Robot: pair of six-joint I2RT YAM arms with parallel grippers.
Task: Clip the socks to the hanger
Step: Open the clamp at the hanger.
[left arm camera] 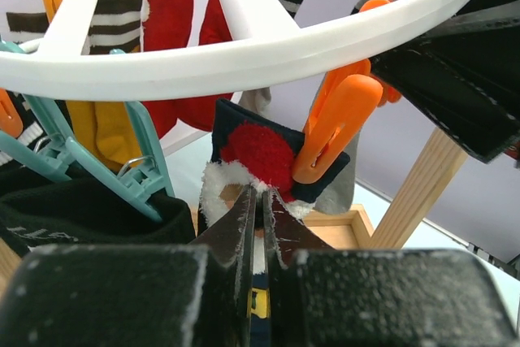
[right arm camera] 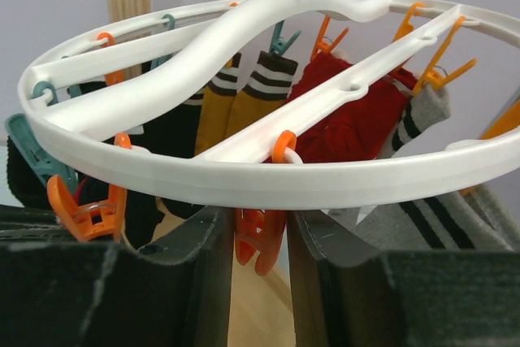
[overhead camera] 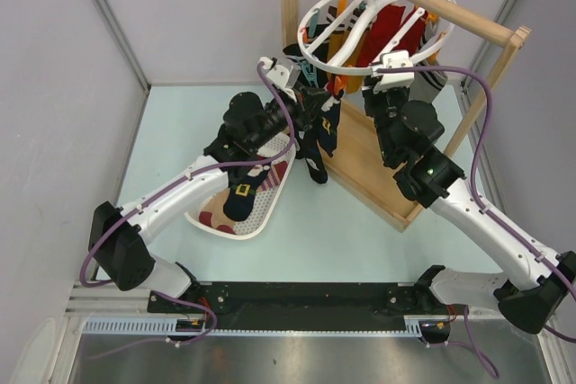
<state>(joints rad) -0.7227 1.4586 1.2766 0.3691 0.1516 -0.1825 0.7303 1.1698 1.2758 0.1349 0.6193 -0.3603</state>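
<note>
Under the hanger ring, the left gripper is pinched tight on a navy sock w/ a red patch and white trim. It holds the sock's top edge up beside an orange clip; the rest hangs limp below. The right gripper is narrowed w/ an orange clip between its jaws, a different one. Can't tell if it is actually squeezing it.

Other socks are already pegged round the ring, and more lie in the white basket.

Handling: the sock is light, soft and floppy, so it bends and sags wherever it isn't held. Best held just below the hem, leaving a fabric margin above the fingers for the clip to bite. The knit is grippy, so slip is unlikely. The clip is stiff plastic and prob. needs a firm squeeze at its tails.
</note>
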